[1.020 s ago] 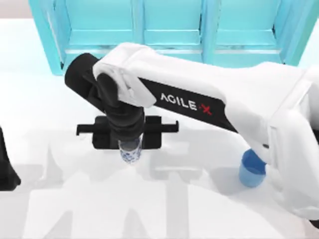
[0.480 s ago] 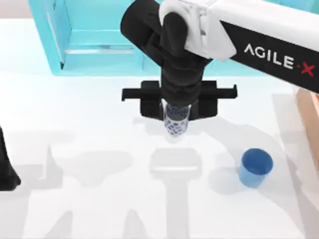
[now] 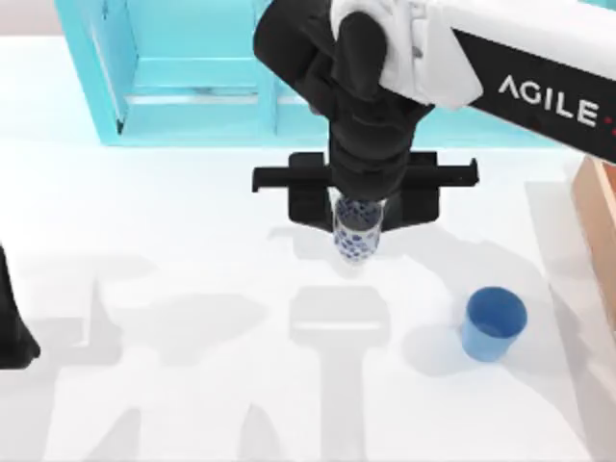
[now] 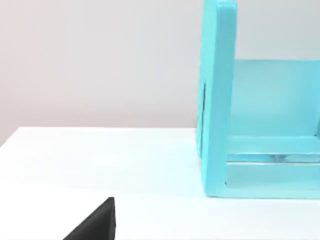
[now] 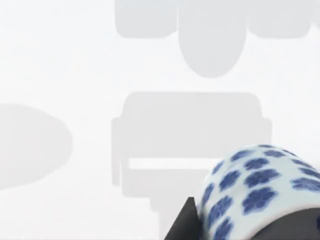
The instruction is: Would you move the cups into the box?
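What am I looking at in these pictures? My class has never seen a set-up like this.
It is a simulated two-armed robot at a white table. One picture looks down from above; the other two come from cameras on the wrists. The right gripper is shut on the speckled cup, held above the table. The blue cup stands on the table, to the right. The tan box shows at the right edge, a turquoise shelf unit at the back. The left arm waits at the left edge.
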